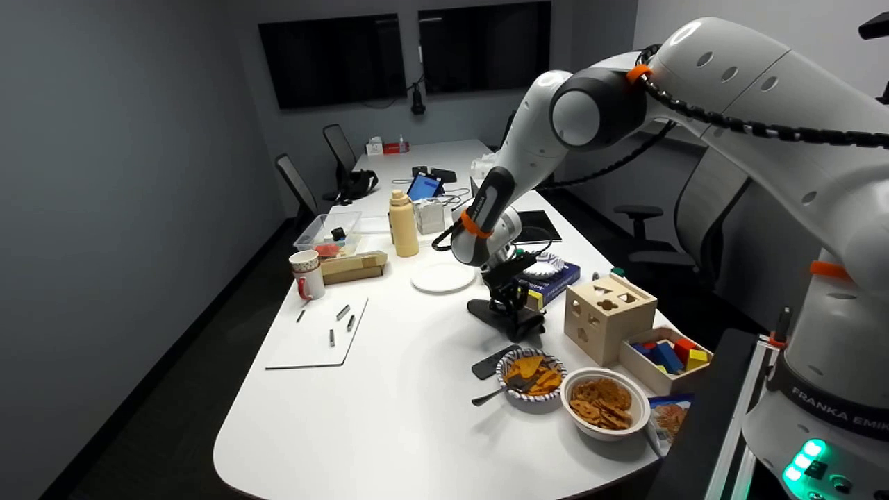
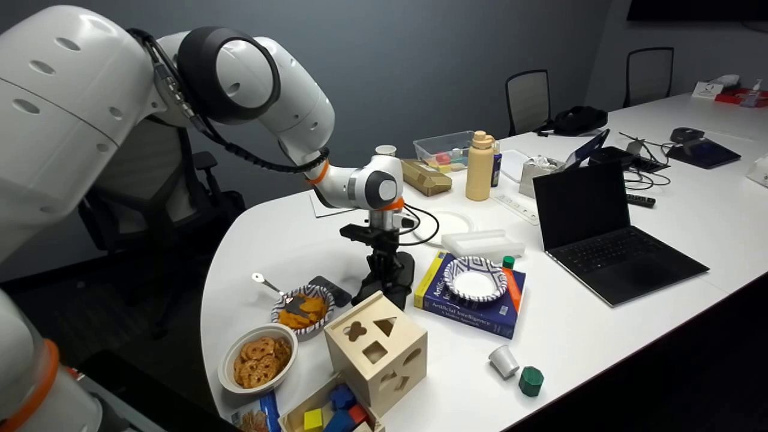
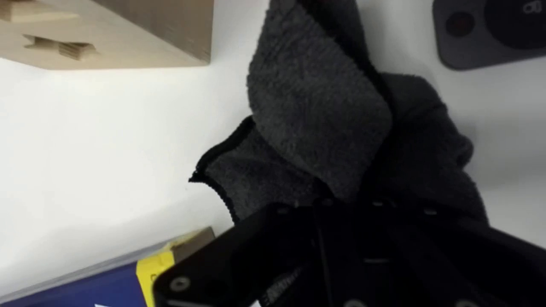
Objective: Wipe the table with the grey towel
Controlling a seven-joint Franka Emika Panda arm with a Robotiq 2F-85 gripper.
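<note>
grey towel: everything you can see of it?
The grey towel is dark and fuzzy, edged in black. It lies rumpled and folded over on the white table, one corner sticking out. The fingers seem closed on a fold. In the wrist view it sits between the wooden box and dark remote.

In an exterior view, the black band (image 1: 837,410) around the base of the white, rounded robot arm (image 1: 590,111) is reading “FRANKA EMIK”, running out of view; the black collar (image 1: 501,184) near its wrist is perhaps carrying the same name, its small letters blurring. In an exterior view, the thick blue-and-yellow book (image 2: 465,315) is bearing “Artificial Intelligence” over “A Modern Approach” on its spine.
</note>
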